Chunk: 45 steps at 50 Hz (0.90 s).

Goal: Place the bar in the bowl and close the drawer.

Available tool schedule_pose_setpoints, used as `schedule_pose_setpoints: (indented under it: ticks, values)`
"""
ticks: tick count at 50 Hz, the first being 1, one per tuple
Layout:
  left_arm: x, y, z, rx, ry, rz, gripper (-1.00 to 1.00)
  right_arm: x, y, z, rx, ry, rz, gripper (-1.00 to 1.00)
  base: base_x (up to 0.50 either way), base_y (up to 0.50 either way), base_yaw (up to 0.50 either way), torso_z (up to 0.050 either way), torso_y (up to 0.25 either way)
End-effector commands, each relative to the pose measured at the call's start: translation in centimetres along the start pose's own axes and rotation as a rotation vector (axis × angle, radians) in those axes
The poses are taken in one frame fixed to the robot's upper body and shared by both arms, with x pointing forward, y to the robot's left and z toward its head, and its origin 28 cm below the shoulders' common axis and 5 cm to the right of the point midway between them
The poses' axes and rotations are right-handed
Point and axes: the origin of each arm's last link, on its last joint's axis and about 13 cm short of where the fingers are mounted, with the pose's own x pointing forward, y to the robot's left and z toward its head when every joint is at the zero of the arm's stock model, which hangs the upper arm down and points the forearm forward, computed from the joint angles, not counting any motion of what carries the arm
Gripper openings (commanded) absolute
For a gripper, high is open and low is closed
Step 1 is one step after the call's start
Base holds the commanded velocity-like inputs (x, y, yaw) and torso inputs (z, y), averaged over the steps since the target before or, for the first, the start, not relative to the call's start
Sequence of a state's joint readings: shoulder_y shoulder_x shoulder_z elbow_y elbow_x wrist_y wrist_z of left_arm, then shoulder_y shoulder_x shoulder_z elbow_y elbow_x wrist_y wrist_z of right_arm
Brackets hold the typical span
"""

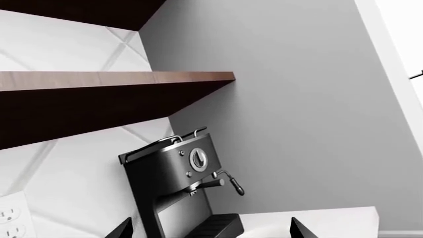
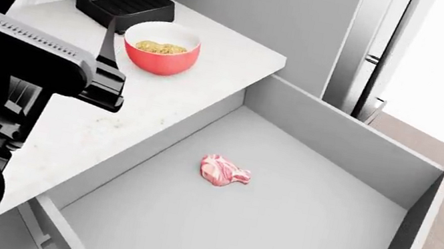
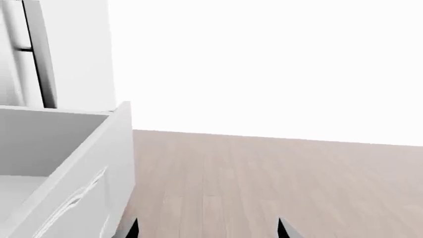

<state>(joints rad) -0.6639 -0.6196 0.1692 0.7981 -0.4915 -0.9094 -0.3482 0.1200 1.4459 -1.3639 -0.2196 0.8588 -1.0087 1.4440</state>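
One meat piece (image 2: pixel 224 171) lies alone in the open drawer (image 2: pixel 353 150).

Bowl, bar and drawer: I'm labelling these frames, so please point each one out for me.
bowl (image 2: pixel 160 62): head view, on its red outer wall.
bar (image 2: pixel 161 48): head view, on the golden grainy mass inside the bowl.
drawer (image 2: pixel 293 238): head view, on its bare grey floor.

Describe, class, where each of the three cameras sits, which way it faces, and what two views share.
Head view: above, looking down at the open drawer, bowl and left gripper.
Left wrist view: by the left gripper, facing the coffee machine and shelf; only fingertips show.
Right wrist view: beside the drawer's front, facing floor; fingertips show.
Shared: coffee machine, drawer.
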Motion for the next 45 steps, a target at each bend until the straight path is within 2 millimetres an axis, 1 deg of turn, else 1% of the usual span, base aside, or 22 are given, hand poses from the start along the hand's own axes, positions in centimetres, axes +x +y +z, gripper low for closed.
schedule_pose_setpoints:
  ticks: [1,6,8,12,17,24,38,45]
  values:
    - [-0.1,0.0,-0.1,0.004,0.001,0.002,1.00,0.4,0.6,-2.3,-0.010,0.081,0.068,1.00,0.00,0.00,0.00,0.000,0.000]
    - [0.0,0.1,-0.1,0.004,0.001,0.003,1.00,0.8,1.3,-3.0,-0.019,0.097,0.134,1.00,0.00,0.00,0.00,0.000,0.000]
    - [0.0,0.1,0.0,0.004,0.001,0.003,1.00,1.0,1.7,-3.2,-0.025,0.098,0.187,1.00,0.00,0.00,0.00,0.000,0.000]
    - [-0.1,0.1,-0.1,0.004,0.002,0.002,1.00,1.3,2.5,-3.5,-0.059,0.116,0.289,1.00,0.00,0.00,0.00,0.000,0.000]
    - [-0.1,0.1,-0.1,0.006,0.003,0.003,1.00,1.7,3.1,-4.0,-0.114,0.137,0.371,1.00,0.00,0.00,0.00,0.000,0.000]
    - [-0.1,0.1,-0.1,0.011,0.003,0.004,1.00,2.1,4.5,-4.2,-0.172,0.131,0.503,1.00,0.00,0.00,0.00,0.000,0.000]
    - [-0.2,0.2,0.0,0.015,0.004,0.007,1.00,2.9,6.8,-5.3,-0.218,0.170,0.598,1.00,0.00,0.00,0.00,0.000,0.000]
    - [-0.2,0.3,0.0,0.019,0.002,0.007,1.00,3.5,8.6,-5.7,-0.224,0.174,0.660,1.00,0.00,0.00,0.00,0.000,0.000]
